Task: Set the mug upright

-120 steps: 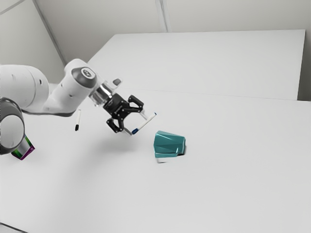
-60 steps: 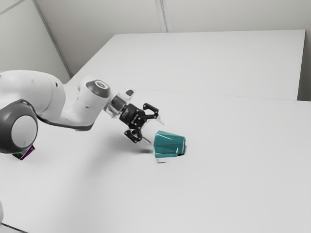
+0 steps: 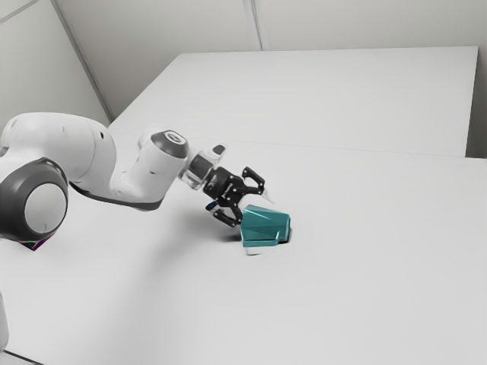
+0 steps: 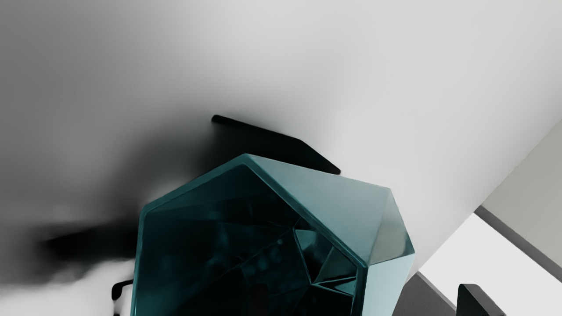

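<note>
The teal faceted mug (image 3: 265, 226) lies on its side on the table, its mouth toward the gripper. The black gripper (image 3: 256, 213) is at the mug's mouth end in the exterior view, fingers spread apart. In the wrist view the mug (image 4: 325, 193) shows its dark hollow inside and its rim. The gripper (image 4: 368, 302) stands open there, one dark finger appearing in front of the mug's hollow and the other beyond its outer wall. Whether a finger touches the wall cannot be told. The handle is hard to make out.
A pen's blue end (image 3: 211, 206) shows beside the gripper, with most of the pen hidden behind it. At the exterior view's far left, a green and magenta object (image 3: 34, 245) is mostly covered by the arm. The white table (image 3: 365, 266) extends around the mug.
My hand has moved toward the exterior view's right and down, from above the pen to the mug's mouth. The arm now covers more of the green and magenta object. The mug has stayed put.
</note>
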Robot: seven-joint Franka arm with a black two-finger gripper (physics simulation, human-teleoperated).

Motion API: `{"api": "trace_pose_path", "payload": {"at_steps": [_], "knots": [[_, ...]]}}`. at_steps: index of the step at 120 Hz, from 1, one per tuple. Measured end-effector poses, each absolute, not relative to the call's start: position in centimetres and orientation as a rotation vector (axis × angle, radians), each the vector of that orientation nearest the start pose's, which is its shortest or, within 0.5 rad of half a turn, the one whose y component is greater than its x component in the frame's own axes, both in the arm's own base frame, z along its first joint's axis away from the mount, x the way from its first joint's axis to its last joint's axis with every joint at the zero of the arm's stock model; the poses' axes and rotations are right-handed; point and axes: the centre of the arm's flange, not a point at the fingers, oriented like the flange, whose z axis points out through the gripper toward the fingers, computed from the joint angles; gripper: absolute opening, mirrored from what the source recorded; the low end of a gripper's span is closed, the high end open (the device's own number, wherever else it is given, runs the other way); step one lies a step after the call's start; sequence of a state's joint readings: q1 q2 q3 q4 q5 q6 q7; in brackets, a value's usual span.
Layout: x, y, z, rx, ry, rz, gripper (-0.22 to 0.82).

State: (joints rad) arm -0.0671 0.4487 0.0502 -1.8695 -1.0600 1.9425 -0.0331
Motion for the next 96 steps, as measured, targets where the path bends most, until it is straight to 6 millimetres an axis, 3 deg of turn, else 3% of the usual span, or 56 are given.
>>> {"api": "trace_pose_path", "payload": {"at_steps": [16,40,96], "knots": [[61.5,-7.3,27.6,2.149,0.688,-0.415,0.09],[62.0,-7.8,28.2,2.161,0.679,-0.397,-0.08],[62.8,-9.0,30.3,2.24,0.62,-0.34,-0.16]]}}
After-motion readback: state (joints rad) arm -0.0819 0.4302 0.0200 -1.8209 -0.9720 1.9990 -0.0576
